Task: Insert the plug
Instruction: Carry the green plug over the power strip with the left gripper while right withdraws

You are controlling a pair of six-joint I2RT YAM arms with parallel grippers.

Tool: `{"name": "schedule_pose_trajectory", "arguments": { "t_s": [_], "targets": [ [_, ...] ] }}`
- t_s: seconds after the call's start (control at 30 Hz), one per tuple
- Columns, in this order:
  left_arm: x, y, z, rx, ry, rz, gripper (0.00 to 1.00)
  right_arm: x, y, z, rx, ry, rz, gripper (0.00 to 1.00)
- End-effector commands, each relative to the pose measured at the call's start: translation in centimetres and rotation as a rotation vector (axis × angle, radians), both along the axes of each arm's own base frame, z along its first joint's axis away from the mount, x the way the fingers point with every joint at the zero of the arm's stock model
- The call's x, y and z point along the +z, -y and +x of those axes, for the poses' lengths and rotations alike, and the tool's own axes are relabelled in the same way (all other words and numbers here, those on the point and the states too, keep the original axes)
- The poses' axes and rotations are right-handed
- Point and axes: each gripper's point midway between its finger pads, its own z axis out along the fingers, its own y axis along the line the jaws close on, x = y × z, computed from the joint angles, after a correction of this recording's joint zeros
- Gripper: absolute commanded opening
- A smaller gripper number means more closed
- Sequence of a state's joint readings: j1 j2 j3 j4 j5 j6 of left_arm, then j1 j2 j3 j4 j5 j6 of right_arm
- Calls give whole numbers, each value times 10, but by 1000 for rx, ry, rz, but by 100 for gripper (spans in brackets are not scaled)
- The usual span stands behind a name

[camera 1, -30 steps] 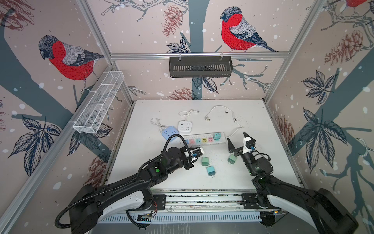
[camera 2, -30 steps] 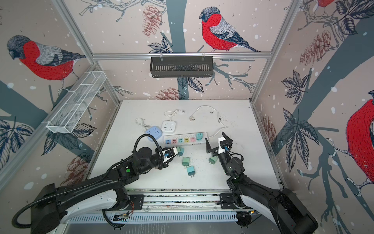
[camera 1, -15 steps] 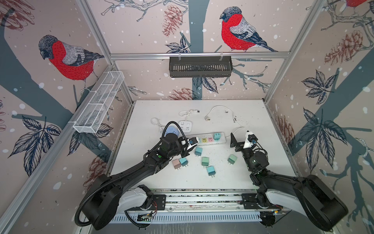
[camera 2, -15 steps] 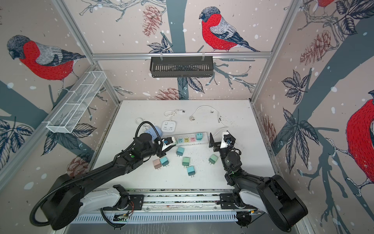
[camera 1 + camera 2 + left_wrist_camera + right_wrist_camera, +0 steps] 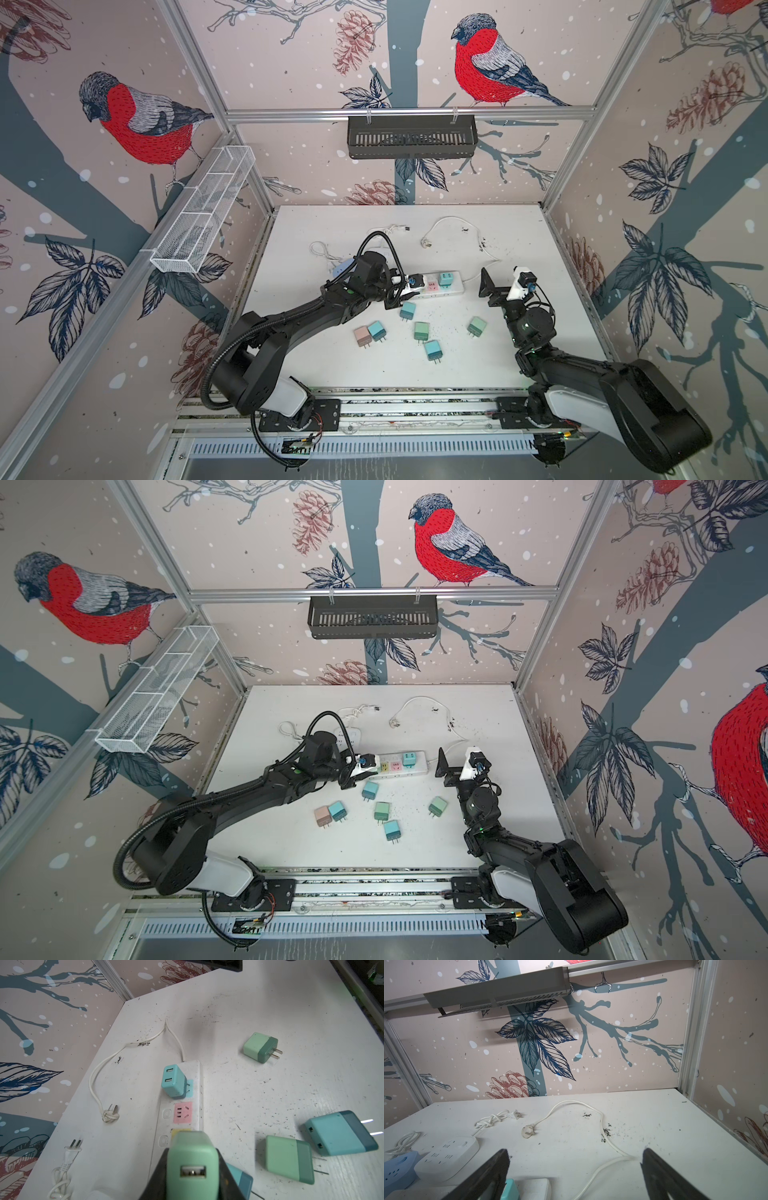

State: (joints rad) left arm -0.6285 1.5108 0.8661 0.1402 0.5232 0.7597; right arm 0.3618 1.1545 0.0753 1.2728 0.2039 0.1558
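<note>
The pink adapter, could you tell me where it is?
In both top views the pink adapter lies left of centre, leftmost of the loose ones, beside a teal adapter.

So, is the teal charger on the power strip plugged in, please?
Plugged in: the teal charger stands upright on the power strip, prongs hidden in its blue socket.

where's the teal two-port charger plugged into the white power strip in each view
In a top view: teal two-port charger by the white power strip's right end.
In a top view: same spot.
Left wrist: beyond the pink socket.
Right wrist: a corner beside the strip's end.
Landmark: the strip's white cord.
</note>
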Motion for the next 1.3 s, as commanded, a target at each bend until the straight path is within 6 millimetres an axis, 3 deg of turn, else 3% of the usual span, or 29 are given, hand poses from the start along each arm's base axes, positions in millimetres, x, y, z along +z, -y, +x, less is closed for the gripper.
{"name": "schedule_pose_trajectory", "arguments": {
  "t_s": [0.0, 0.1, 0.47, 1.27],
  "targets": [
    [-5, 10, 2, -61, -31, 15, 0, 4, -1, 3, 27, 1, 42, 100],
    [-5, 21, 17, -42, -79, 22, 0, 2, 2, 4, 27, -4, 56, 100],
    [-47, 50, 48, -51, -272, 182, 0, 2, 0, 9, 40, -9, 58, 100],
    [-72, 60, 57, -49, -312, 224, 0, 2, 0, 6, 45, 1, 58, 100]
  ]
}}
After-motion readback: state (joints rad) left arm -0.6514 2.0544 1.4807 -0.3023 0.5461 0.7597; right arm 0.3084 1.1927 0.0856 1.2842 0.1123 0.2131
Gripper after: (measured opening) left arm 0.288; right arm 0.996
